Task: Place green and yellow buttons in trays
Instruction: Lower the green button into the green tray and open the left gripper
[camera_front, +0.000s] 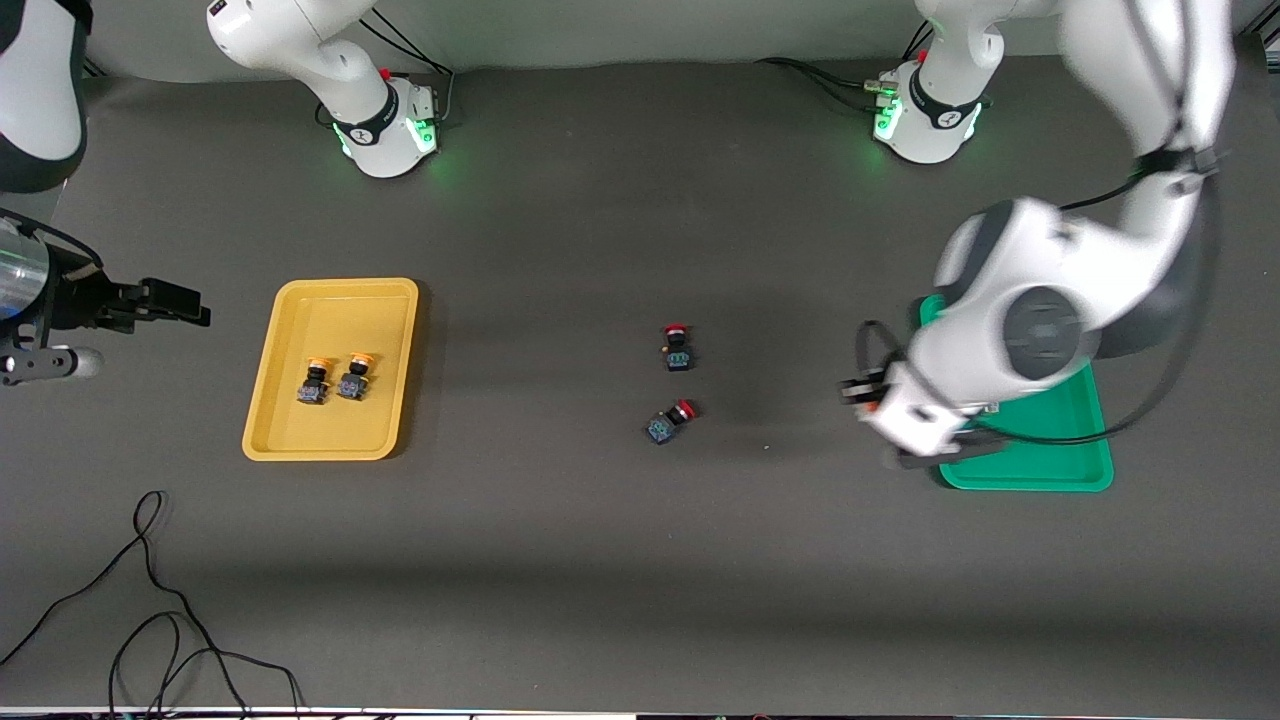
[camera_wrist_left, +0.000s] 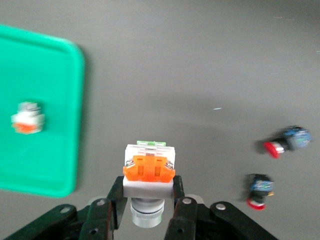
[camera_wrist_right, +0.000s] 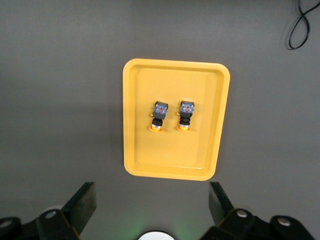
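My left gripper (camera_front: 912, 452) (camera_wrist_left: 148, 189) is shut on a white blocky button with an orange patch (camera_wrist_left: 149, 169), up in the air over the table beside the green tray (camera_front: 1050, 452) (camera_wrist_left: 55, 150). A second white button (camera_wrist_left: 28, 118) lies in that tray; in the front view the arm hides it. The yellow tray (camera_front: 300, 440) (camera_wrist_right: 140, 150) holds two orange-yellow capped buttons (camera_front: 314, 380) (camera_front: 354, 375), also seen in the right wrist view (camera_wrist_right: 158, 116) (camera_wrist_right: 185, 115). My right gripper (camera_front: 185, 303) (camera_wrist_right: 151, 205) is open and empty, raised off the yellow tray's end, at the right arm's end of the table.
Two red-capped black-and-blue switches (camera_front: 678, 347) (camera_front: 668, 421) lie on the table's middle, between the trays; they also show in the left wrist view (camera_wrist_left: 286, 141) (camera_wrist_left: 260, 189). Loose black cables (camera_front: 150, 600) lie near the front camera at the right arm's end.
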